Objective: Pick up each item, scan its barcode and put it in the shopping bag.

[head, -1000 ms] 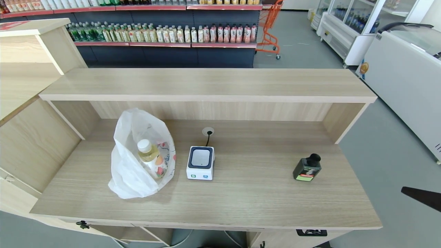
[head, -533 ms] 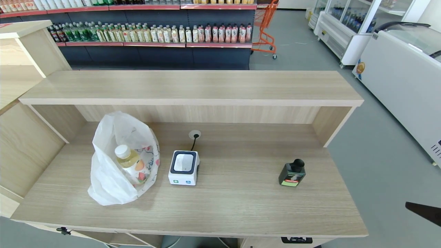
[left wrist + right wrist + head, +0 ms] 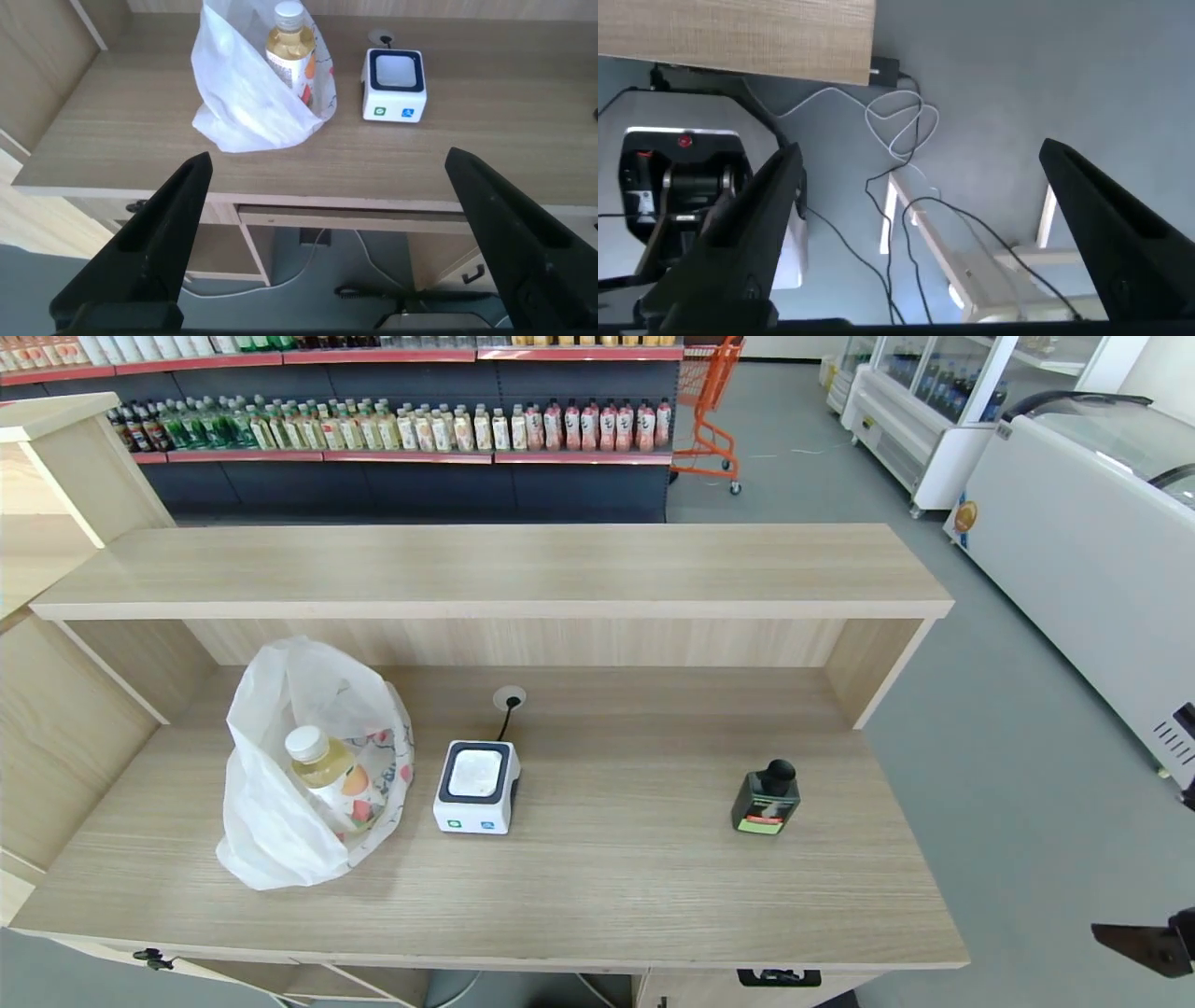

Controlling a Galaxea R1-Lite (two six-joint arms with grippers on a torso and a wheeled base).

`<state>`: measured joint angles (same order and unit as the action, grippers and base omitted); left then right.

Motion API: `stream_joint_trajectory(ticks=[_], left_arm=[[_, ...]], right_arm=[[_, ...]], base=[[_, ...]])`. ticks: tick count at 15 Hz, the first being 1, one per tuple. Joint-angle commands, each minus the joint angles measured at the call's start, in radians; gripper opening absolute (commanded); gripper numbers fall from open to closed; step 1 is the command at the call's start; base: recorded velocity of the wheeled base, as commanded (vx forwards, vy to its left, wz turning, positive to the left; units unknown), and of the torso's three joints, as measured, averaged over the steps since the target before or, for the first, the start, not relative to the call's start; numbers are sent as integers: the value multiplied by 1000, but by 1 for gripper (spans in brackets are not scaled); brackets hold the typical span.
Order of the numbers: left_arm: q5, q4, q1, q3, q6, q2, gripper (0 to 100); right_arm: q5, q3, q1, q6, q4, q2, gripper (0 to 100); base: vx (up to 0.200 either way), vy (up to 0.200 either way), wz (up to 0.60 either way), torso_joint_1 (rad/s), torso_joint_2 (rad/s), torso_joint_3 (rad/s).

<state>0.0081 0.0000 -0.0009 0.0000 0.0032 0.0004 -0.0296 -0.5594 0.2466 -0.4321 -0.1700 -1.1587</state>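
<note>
The left gripper (image 3: 329,159) hangs wide open and empty off the near edge of the counter (image 3: 140,140). The right gripper (image 3: 922,147), just as open and empty, is over the floor. On the counter the dark bottle (image 3: 766,798) stands well right of the scanner (image 3: 476,787), with the bag (image 3: 271,831) and its bottle (image 3: 322,773) just left of it. The head camera has shifted since earlier, and the items seem unmoved.

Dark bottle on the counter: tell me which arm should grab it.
Right, likely. The dark bottle stands on the counter's right side, nearer the right gripper; the left gripper faces the shopping bag and scanner.
</note>
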Motion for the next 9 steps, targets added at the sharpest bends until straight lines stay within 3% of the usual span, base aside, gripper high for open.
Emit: stream_joint_trajectory(ticks=[1,2,4,9], left_arm=[[1,0,-1,0,0,0,100],[0,0,-1,0,0,0,100],[1,0,1,0,0,0,100],[0,0,1,0,0,0,100]], right_arm=[[0,-8,-86,-27,75,-168,100],[-3,-7,-168,-27,195,-272,100],[-20,-7,-244,-30,351,-401,100],[-174,-34,-356,-68,564,-611,100]], base=[[0,0,0,0,0,0],[0,0,0,0,0,0],[0,0,0,0,0,0],[0,0,0,0,0,0]])
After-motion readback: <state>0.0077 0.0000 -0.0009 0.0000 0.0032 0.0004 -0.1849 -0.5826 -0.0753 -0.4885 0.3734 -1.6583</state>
